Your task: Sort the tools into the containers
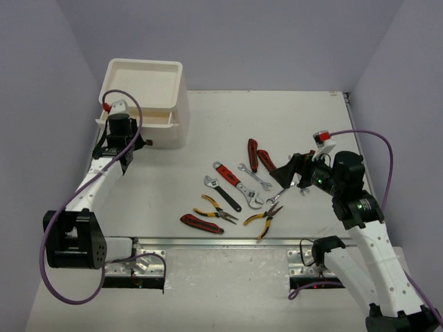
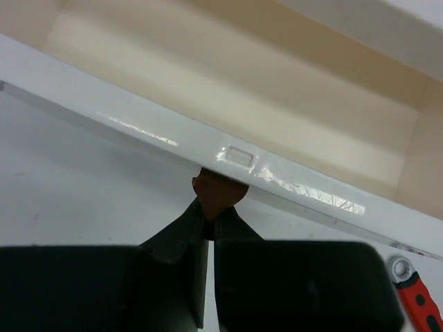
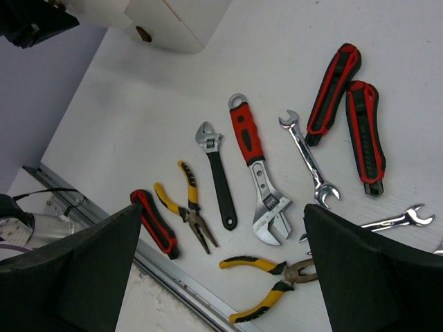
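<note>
The white stacked container unit (image 1: 149, 86) stands at the back left, with a tray on top. My left gripper (image 1: 123, 135) is shut on the red-brown handle (image 2: 218, 192) of a drawer (image 2: 124, 114) that stands pulled out, with a bare inside. My right gripper (image 1: 296, 168) is open and empty above the tools. Below it lie a red-handled adjustable wrench (image 3: 252, 155), a black-handled adjustable wrench (image 3: 218, 173), yellow needle-nose pliers (image 3: 185, 207), yellow pliers (image 3: 277, 273), red-and-black handles (image 3: 154, 221) (image 3: 334, 86) (image 3: 365, 131) and silver combination wrenches (image 3: 308, 159) (image 3: 394, 220).
The tools lie in the middle right of the table (image 1: 291, 117). A metal rail (image 1: 228, 242) runs along the near edge. Another drawer handle (image 3: 143, 33) shows on the unit's lower front. Purple cables loop from both arms.
</note>
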Controlling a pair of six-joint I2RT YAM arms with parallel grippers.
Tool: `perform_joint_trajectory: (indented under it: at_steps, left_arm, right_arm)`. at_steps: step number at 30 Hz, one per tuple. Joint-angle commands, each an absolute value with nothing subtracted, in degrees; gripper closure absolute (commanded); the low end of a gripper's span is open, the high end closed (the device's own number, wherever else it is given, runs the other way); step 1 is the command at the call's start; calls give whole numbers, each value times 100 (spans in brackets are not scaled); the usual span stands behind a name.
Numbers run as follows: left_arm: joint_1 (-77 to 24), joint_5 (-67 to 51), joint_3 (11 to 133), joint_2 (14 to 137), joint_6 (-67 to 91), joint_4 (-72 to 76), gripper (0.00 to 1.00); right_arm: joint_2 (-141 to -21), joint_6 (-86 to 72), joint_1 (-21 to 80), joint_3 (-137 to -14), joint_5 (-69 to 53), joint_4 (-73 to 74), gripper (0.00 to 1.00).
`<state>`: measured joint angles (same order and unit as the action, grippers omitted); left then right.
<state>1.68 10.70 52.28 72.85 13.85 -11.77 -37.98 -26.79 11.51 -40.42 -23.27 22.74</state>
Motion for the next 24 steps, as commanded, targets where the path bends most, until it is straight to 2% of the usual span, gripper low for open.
perform_joint_trajectory:
  at_steps: [1, 6, 11, 13, 16, 18, 22, 24]
  left_arm:
    - [237, 1046, 5144, 6708, 1948, -1140, 100]
    - [229, 1167, 4881, 5912, 2124, -1250, 100]
    - [229, 1037, 4797, 5748, 2136, -1415, 100]
    - [229, 1004, 4716, 5765, 2152, -1440, 78]
    - [229, 1069, 4601, 5694, 2231, -1509, 31]
    - [229, 1034, 4572, 5574, 2225, -1541, 26]
    - [236, 975, 4645, 5046, 2240, -1765, 4]
    - [220, 953, 4777, 4821, 2210, -1972, 0]
  right_arm:
    - [-3747, -2698, 1187, -4096, -2446, 2083, 1]
    - [-3755, -2768, 1187, -4056, -2485, 2057, 1]
    - [-3824, -2875, 1187, -3972, -2604, 1941, 1]
    - [-3890, -2916, 1187, -3939, -2759, 1868, 1]
    - [-4043, -2969, 1187, -3911, -2915, 1752, 1]
    - [-4153, -2978, 1187, -3918, -2956, 1733, 1]
    - [-4491, -3023, 1195, -3894, -3077, 1534, 1]
    - [-4763, -2994, 1202, -3923, -3367, 1417, 1]
